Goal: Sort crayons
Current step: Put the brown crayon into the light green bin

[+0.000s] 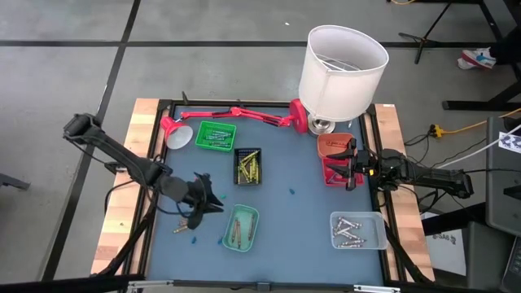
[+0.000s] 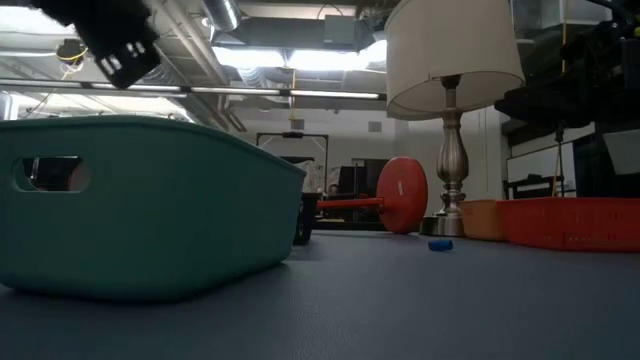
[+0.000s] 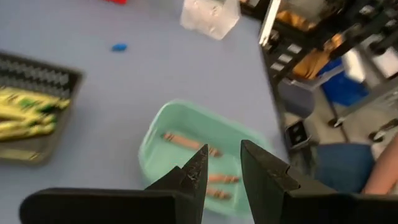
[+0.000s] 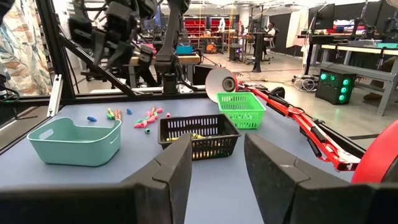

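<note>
The left pincer (image 1: 205,201) hovers above the table (image 1: 293,220), its fingers (image 3: 193,177) slightly spread with nothing visible between them. Directly beneath and ahead of it sits the teal tray (image 3: 202,158), holding brownish crayons (image 3: 189,142). Loose crayons (image 1: 186,229) remain scattered on the table beside and behind this pincer. The right pincer (image 4: 214,168) waits spread and empty at the right table edge, beside the red tray (image 1: 338,167).

Risk: descending here, the left pincer could strike the tray rim and shift the tray. A shallow grip on a thin crayon may let it roll away.

Crayons (image 1: 189,228) lie loose on the mat — others sorted flat in trays by colour.
</note>
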Controlling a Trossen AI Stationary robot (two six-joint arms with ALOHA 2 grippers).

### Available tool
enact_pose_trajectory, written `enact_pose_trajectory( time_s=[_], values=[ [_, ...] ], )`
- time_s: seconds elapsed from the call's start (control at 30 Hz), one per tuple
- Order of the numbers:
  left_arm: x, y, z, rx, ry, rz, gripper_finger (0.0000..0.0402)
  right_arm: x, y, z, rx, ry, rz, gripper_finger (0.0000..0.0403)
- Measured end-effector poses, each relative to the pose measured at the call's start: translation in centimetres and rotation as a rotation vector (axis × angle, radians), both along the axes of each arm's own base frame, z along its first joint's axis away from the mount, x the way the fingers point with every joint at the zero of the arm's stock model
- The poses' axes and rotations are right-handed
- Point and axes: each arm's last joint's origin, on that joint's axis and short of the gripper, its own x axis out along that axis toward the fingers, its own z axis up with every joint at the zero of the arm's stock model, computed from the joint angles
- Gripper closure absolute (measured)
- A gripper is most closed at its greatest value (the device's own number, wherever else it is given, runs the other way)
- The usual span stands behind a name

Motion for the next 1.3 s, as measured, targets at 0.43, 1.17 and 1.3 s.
enact_pose_trajectory(
  time_s=[0.43, 1.17, 1.3],
  values=[
    [-5.0, 2.7, -2.7, 0.163, 0.520, 0.094, 0.0321, 0.0, 0.0, 0.0, 0.000, 0.000, 0.000, 0.0255],
    [-8.3, 4.2, -8.9, 0.236, 0.827, 0.133, 0.0321, 0.0, 0.0, 0.0, 0.000, 0.000, 0.000, 0.0256],
    [-8.4, 4.2, -9.7, 0.199, 0.819, 0.112, 0.0321, 0.0, 0.0, 0.0, 0.000, 0.000, 0.000, 0.0255]
  ],
)
